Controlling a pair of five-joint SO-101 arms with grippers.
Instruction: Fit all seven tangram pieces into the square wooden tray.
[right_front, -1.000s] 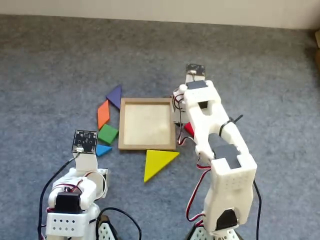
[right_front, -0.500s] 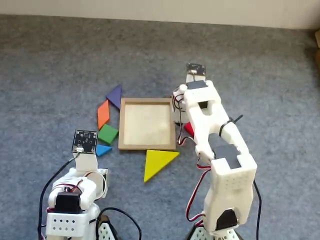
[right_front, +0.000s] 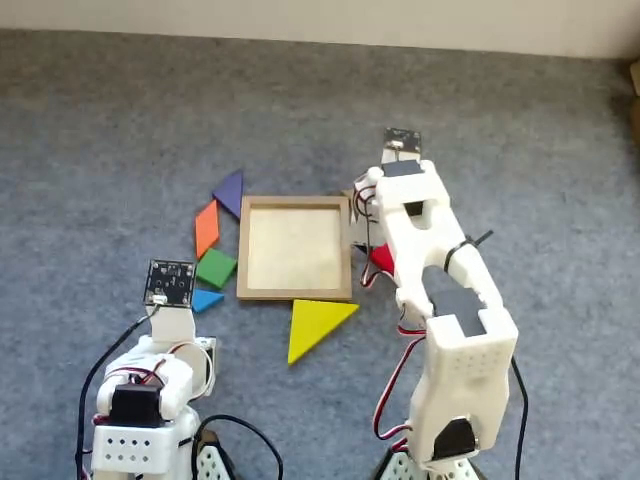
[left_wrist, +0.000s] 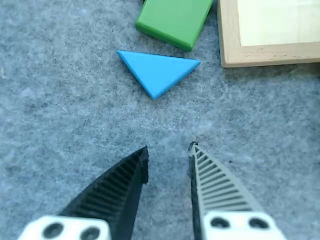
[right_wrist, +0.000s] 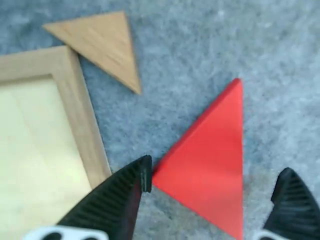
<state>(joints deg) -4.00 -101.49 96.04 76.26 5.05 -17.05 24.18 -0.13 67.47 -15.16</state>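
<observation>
**Right gripper (right_wrist: 216, 172) open wide over the red triangle (right_wrist: 210, 160)**

The right gripper's two fingers (right_wrist: 117, 200) stand far apart, one on each side of the red triangle. They hold nothing. The red triangle lies flat on the grey carpet (right_front: 120, 120), just right of the tray (right_front: 295, 294), under the right arm (right_front: 440, 290). A wood triangle (right_wrist: 102, 42) lies near a corner of the tray.

The left gripper (left_wrist: 168, 148) is open a little and holds nothing. It hangs over the carpet on the near side of the blue triangle (left_wrist: 157, 70).

No piece is in the tray yet. On its left lie the purple triangle (right_front: 230, 190), farthest away, then the orange piece (right_front: 206, 228), the green square (right_front: 215, 268) and the blue triangle, nearest. The yellow triangle (right_front: 315, 325) lies just beside the tray's near edge.

The pieces look thin, hard and light. They will not bend or break. Their painted sides look smooth, so I think they can slip. The red triangle's sides slant, so a squeeze there may push it out. A good hold is across two edges near its middle. It lies flat, so the fingertips must go right down to the carpet.

The carpet looks soft and fuzzy. It should give a little and keep pieces from sliding. The tray has a raised rim, so each piece must go up and over it. A pale wall (right_front: 300, 20) runs along the far side.
</observation>
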